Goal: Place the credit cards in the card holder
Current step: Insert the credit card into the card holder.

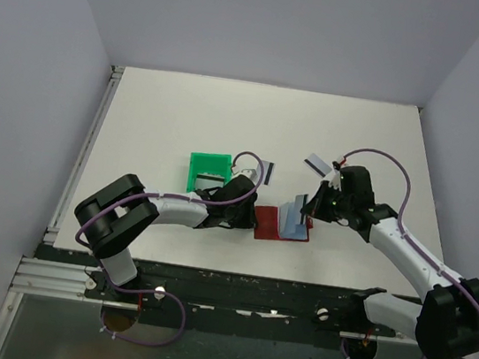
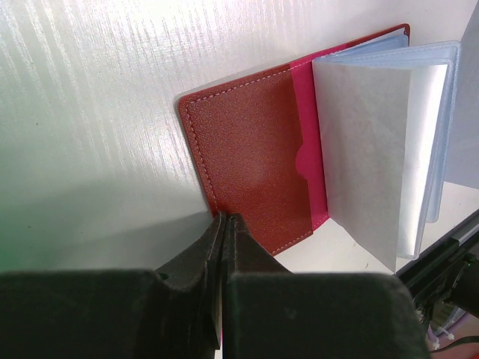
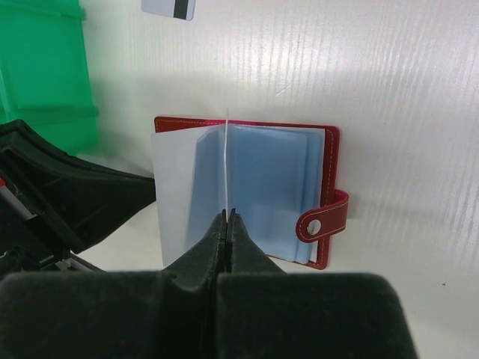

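Green plastic tray [image 1: 210,158] on a white surface [image 1: 169,107], with pale walls [image 1: 32,70] around it.
The open-topped tray sits a little toward 9 o'clock of the surface's centre, its sides upright; in the right wrist view it fills the 10 o'clock corner. The surface is matte white with a faint streaked grain. Pale lavender walls rise at 9, 12 and 3 o'clock. An aluminium rail [image 1: 82,157] runs along the 9 o'clock edge, and a black bar [image 1: 251,288] spans the 6 o'clock edge.

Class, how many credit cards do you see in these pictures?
4 credit cards: one in the green tray, two flat on the table beyond the card holder, one edge-on in the right gripper. The tray may hide more.
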You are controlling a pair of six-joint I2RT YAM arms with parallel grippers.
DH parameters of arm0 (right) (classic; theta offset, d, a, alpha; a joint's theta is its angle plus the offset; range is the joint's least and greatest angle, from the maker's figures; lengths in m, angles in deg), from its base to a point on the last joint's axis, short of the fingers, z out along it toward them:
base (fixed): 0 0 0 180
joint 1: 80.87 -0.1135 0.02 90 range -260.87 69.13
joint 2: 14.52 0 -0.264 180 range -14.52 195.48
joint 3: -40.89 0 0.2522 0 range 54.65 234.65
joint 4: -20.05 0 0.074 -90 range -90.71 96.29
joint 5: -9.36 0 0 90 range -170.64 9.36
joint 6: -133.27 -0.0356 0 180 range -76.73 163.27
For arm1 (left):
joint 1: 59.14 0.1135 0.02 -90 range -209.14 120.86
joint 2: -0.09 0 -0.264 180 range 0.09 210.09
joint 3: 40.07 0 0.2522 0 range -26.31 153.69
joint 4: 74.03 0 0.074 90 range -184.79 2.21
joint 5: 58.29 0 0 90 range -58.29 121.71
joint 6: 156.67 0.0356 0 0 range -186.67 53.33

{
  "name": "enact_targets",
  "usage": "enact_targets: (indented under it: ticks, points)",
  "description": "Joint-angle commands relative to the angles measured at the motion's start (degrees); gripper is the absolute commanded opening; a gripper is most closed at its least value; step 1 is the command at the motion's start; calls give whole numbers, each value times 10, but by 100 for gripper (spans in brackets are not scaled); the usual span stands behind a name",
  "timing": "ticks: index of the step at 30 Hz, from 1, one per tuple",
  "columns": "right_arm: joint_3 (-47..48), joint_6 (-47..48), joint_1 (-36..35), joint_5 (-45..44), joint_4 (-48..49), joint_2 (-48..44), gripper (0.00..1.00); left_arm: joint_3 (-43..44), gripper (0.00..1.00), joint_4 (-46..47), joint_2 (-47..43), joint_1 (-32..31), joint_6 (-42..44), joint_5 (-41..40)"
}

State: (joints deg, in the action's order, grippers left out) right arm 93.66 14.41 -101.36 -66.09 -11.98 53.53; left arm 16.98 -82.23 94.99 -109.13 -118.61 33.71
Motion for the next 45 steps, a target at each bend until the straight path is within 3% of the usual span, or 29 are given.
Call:
enact_targets:
  ticks: [1,10,45]
  points:
    - [16,10,4,-29,-26,-15,0,-13,10,-45,28,-3,6,-1]
    - [26,29,4,-128,-77,-21,0,-11,10,-45,30,-3,7,2]
    - [10,28,4,-76,-23,59,0,-10,10,-48,29,-3,7,2]
